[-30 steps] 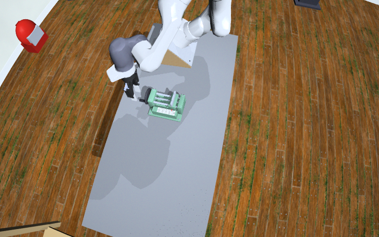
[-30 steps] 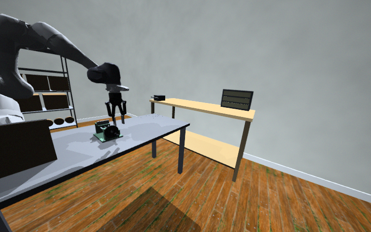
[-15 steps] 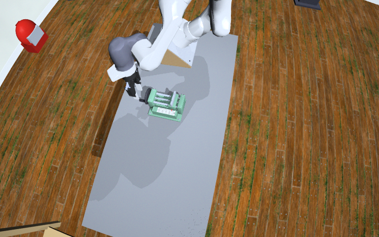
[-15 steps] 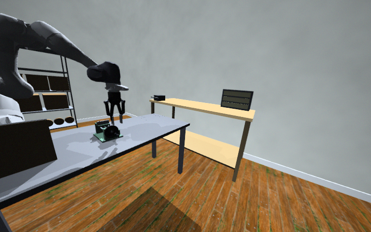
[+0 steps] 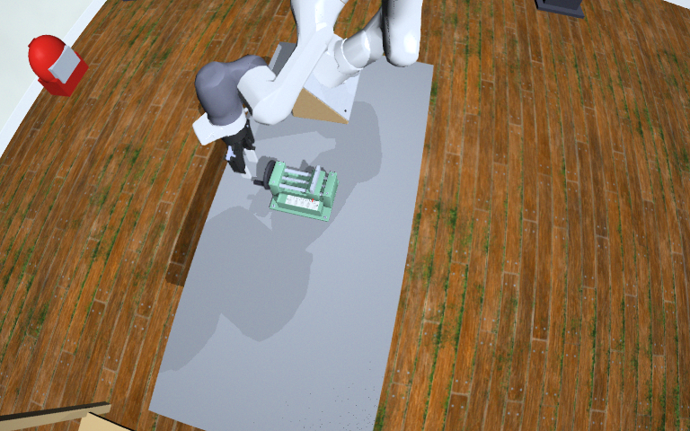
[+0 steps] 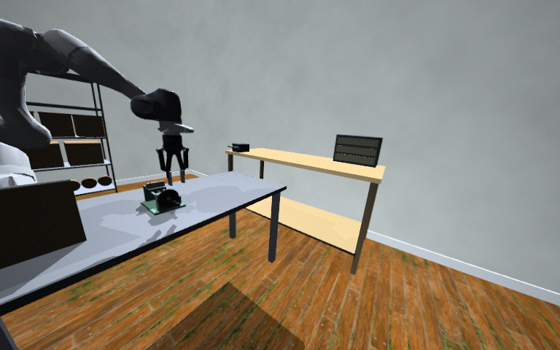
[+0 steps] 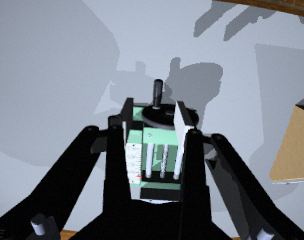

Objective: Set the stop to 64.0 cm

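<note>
A grey worktop (image 6: 214,190) on dark legs stands on a wood-plank floor (image 6: 361,303). Right of it, mid-frame, is a light wooden bench (image 6: 305,161) carrying a dark slatted panel (image 6: 357,149). A metal shelf rack (image 6: 99,112) stands at left against the plain grey wall (image 6: 405,65).

Overhead, side and wrist views, all sharing perhaps the table (image 5: 305,299)
</note>
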Controlling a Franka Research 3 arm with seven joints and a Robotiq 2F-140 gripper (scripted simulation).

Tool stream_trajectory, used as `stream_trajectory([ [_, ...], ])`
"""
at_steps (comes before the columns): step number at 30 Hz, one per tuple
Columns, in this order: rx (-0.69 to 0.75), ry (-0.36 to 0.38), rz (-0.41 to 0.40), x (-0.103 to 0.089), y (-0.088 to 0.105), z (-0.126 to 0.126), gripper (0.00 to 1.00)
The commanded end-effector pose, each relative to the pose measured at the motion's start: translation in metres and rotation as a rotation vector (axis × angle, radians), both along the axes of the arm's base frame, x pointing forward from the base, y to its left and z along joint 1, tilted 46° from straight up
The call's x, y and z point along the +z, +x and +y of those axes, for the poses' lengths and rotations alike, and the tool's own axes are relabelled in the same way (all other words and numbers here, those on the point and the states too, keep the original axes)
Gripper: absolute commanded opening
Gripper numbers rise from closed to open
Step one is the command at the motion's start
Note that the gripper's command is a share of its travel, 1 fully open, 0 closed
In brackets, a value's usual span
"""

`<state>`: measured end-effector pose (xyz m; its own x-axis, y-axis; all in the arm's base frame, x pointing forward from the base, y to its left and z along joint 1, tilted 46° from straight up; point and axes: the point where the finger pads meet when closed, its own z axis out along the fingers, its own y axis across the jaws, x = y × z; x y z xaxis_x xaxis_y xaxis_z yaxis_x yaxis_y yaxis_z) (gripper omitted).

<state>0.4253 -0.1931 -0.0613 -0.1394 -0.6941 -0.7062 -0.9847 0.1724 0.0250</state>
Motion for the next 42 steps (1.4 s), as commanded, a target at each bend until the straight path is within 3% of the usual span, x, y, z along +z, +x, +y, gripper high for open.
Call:
stream_trajectory([
  [1,0.005,0.01,0.002,0.003,-0.001,0.002,0.33],
  [4,0.005,0.01,0.002,0.016,0.009,0.014,0.33],
  [9,0.005,0.01,0.002,0.058,0.042,0.051,0.33],
  [11,0.005,0.01,0.002,0.064,0.047,0.056,0.33],
  [42,0.005,0.01,0.002,0.065,0.047,0.056,0.33],
])
